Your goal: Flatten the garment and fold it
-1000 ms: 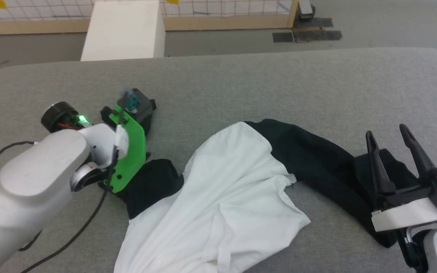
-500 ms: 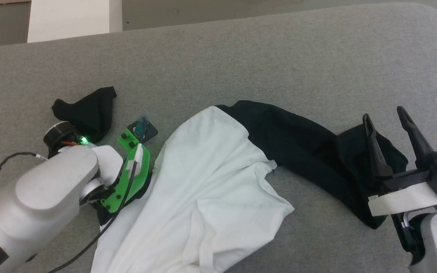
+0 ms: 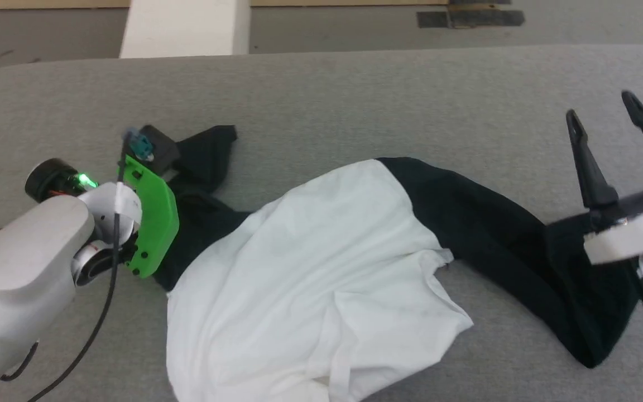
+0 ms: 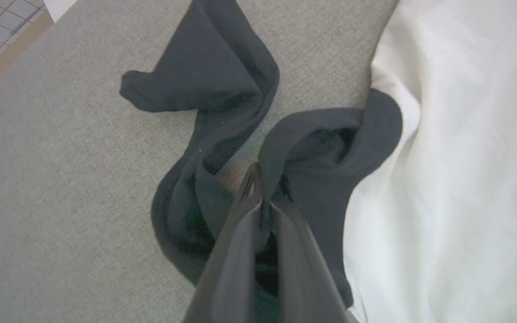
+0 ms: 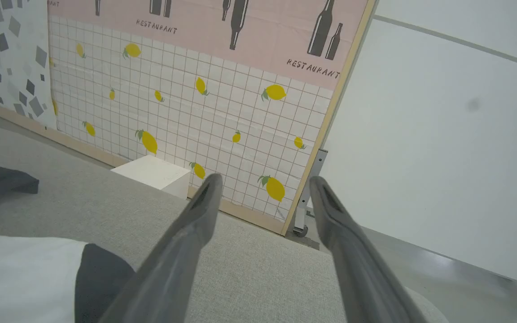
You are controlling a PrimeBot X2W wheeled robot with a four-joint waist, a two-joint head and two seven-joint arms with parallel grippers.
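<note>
The garment lies rumpled on the grey table (image 3: 355, 95), its white body (image 3: 321, 268) bunched in the middle. One black sleeve (image 3: 500, 240) runs right toward the front edge. The other black sleeve (image 3: 204, 162) snakes left, with its cuff (image 4: 159, 89) lying flat. My left gripper (image 4: 260, 199) is shut on a fold of that left sleeve; in the head view the green wrist bracket (image 3: 154, 223) hides the fingers. My right gripper (image 3: 600, 111) hangs open and empty above the table, beyond the right sleeve's end, and its fingers (image 5: 195, 220) point at the far wall.
A white box (image 3: 185, 28) stands on the floor just past the table's far edge. A tiled wall panel with lemons (image 5: 195, 112) and its wooden frame (image 5: 330, 116) lie beyond. My left arm's cable (image 3: 104, 312) trails over the table's front left.
The head camera has shifted. My right gripper has lifted up and away from the right sleeve's end. The left sleeve's cuff has come out from under my left gripper and lies spread on the table.
</note>
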